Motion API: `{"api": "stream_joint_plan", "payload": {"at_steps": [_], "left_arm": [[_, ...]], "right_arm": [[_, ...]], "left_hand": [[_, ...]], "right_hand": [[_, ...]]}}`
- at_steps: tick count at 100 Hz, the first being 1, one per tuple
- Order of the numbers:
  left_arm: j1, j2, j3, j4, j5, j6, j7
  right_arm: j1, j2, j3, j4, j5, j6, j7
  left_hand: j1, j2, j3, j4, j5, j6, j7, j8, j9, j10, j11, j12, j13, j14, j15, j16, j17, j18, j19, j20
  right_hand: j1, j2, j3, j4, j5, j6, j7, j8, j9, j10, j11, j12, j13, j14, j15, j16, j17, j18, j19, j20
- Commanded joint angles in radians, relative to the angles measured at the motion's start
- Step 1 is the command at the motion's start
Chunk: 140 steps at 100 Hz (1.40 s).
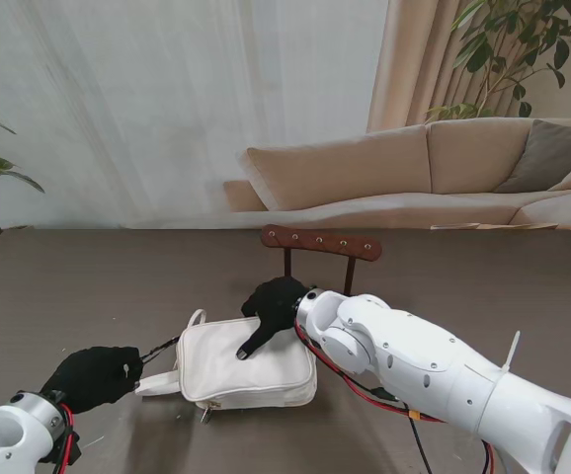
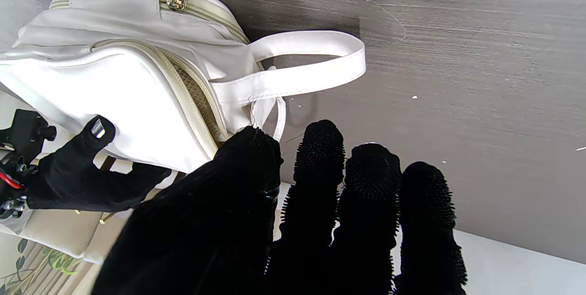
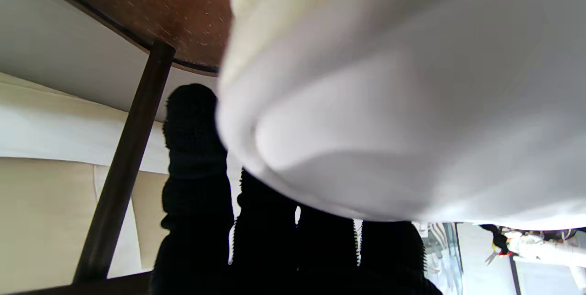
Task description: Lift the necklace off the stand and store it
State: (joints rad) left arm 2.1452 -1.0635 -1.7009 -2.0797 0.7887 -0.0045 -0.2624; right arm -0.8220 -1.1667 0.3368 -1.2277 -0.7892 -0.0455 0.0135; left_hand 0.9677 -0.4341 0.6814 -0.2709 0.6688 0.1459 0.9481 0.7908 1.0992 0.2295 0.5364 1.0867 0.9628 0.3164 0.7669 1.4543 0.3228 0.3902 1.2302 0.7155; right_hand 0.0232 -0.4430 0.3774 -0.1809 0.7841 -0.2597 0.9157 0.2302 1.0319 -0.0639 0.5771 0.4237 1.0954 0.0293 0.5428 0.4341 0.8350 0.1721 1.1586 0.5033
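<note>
Behind the dark grey tabletop [image 1: 523, 286] a beige sofa [image 1: 404, 173] and pale curtains are filling the room, and all the action is sitting mid-table. Biggest piece out there: the white bag [image 1: 251, 365], lying flat toward the near edge, strap loops spilling off its left end. Just beyond it, toward the far edge, the wooden stand [image 1: 321, 243] is rising on two dark posts, its studded crossbar looking bare.

The right hand [image 1: 271, 308] is reaching over the bag's far edge, thumb pressing down on the white panel and the other fingers curled behind it, pinning the bag, I'd judge, so it can't slide. The left hand [image 1: 93, 377] is sitting at the bag's left end, fingers bunched together beside a strap and a thin dark strip; whether they're actually pinching the dark strip, I cannot tell (the wrist view is showing fingertips close to the strap).

And the necklace? That's the thin dark strip at the left hand — not on the crossbar, not on the tabletop.
</note>
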Motion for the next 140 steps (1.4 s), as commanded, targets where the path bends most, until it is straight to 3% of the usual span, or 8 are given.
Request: {"api": "stream_joint_plan", "payload": {"at_steps": [1,12,20,38,54,89,98,140], "left_arm": [[-0.006,-0.001,0.007,0.011,-0.004,0.002,-0.021],[-0.020,0.001,0.017,0.018,-0.003,-0.002,-0.025],[-0.026,0.002,0.018,0.020,-0.003,-0.003,-0.029],[-0.033,0.004,0.006,0.019,-0.002,-0.006,-0.044],[-0.039,0.006,-0.011,0.033,-0.006,-0.003,-0.062],[-0.042,0.006,-0.041,0.070,0.002,0.013,-0.072],[-0.011,0.005,-0.055,0.051,0.010,0.007,-0.071],[0.198,-0.020,-0.154,-0.121,0.033,-0.021,-0.017]], "right_arm": [[-0.015,-0.011,-0.010,0.036,0.003,-0.002,0.018],[-0.008,-0.022,-0.013,0.057,0.044,-0.026,0.023],[-0.002,-0.026,-0.014,0.068,0.066,-0.035,0.035],[0.019,-0.026,-0.022,0.099,0.090,-0.046,0.062],[0.041,-0.025,-0.032,0.129,0.109,-0.053,0.090],[0.068,-0.028,-0.049,0.179,0.142,-0.059,0.124],[0.072,-0.032,-0.053,0.190,0.147,-0.059,0.124],[0.072,-0.037,-0.063,0.194,0.153,-0.036,0.130]], "left_hand": [[0.040,0.028,0.006,0.036,0.068,0.060,0.126,0.012,-0.015,-0.009,0.004,0.010,0.007,-0.013,-0.007,-0.003,-0.007,-0.012,-0.002,-0.008],[0.041,0.029,0.004,0.036,0.067,0.059,0.125,0.012,-0.015,-0.011,0.004,0.010,0.007,-0.014,-0.007,-0.002,-0.007,-0.013,-0.001,-0.008],[0.041,0.030,0.002,0.037,0.067,0.060,0.125,0.012,-0.015,-0.011,0.004,0.011,0.007,-0.014,-0.006,-0.002,-0.007,-0.013,-0.001,-0.008],[0.041,0.029,0.001,0.037,0.068,0.058,0.127,0.013,-0.014,-0.012,0.005,0.011,0.006,-0.015,-0.004,-0.001,-0.006,-0.013,0.000,-0.008],[0.042,0.029,0.001,0.037,0.066,0.058,0.127,0.013,-0.014,-0.012,0.006,0.012,0.005,-0.017,-0.004,0.000,-0.006,-0.015,0.000,-0.008],[0.042,0.026,0.006,0.036,0.065,0.059,0.131,0.010,-0.019,0.009,0.006,0.012,0.004,-0.018,0.003,0.005,-0.008,-0.016,0.002,-0.007],[0.041,0.026,0.006,0.036,0.064,0.059,0.132,0.010,-0.016,-0.015,0.010,0.014,0.004,-0.018,0.003,0.005,-0.007,-0.017,0.003,-0.007],[0.041,0.029,0.003,0.036,0.066,0.059,0.132,0.009,-0.016,-0.011,0.008,0.011,0.002,-0.019,0.004,0.006,-0.008,-0.016,0.002,-0.008]], "right_hand": [[0.560,0.019,0.079,0.097,0.092,-0.035,0.113,-0.007,0.110,-0.015,0.054,0.051,0.111,-0.031,0.096,0.052,-0.221,-0.031,0.106,0.022],[0.607,0.010,0.082,0.108,0.196,0.027,0.153,0.105,0.231,0.014,0.145,0.169,0.219,-0.046,0.298,0.162,-0.097,-0.053,0.208,0.054],[0.559,-0.005,0.179,0.130,0.248,0.063,0.143,0.250,0.291,0.032,0.217,0.273,0.225,-0.072,0.548,0.242,-0.024,-0.071,0.261,0.095],[0.487,-0.024,0.306,0.180,0.307,0.096,0.131,0.415,0.385,0.031,0.297,0.400,0.227,-0.149,0.845,0.349,0.105,-0.092,0.339,0.172],[0.482,-0.021,0.312,0.188,0.313,0.097,0.124,0.458,0.405,0.025,0.312,0.443,0.228,-0.183,0.902,0.382,0.142,-0.100,0.347,0.198],[0.480,-0.014,0.313,0.200,0.317,0.093,0.120,0.509,0.407,0.025,0.326,0.479,0.228,-0.187,0.930,0.408,0.156,-0.104,0.343,0.229],[0.480,-0.015,0.316,0.204,0.318,0.094,0.120,0.513,0.408,0.025,0.330,0.482,0.228,-0.194,0.934,0.411,0.158,-0.104,0.344,0.232],[0.477,-0.018,0.324,0.214,0.323,0.096,0.114,0.524,0.408,0.026,0.335,0.487,0.228,-0.191,0.942,0.421,0.160,-0.103,0.343,0.242]]}}
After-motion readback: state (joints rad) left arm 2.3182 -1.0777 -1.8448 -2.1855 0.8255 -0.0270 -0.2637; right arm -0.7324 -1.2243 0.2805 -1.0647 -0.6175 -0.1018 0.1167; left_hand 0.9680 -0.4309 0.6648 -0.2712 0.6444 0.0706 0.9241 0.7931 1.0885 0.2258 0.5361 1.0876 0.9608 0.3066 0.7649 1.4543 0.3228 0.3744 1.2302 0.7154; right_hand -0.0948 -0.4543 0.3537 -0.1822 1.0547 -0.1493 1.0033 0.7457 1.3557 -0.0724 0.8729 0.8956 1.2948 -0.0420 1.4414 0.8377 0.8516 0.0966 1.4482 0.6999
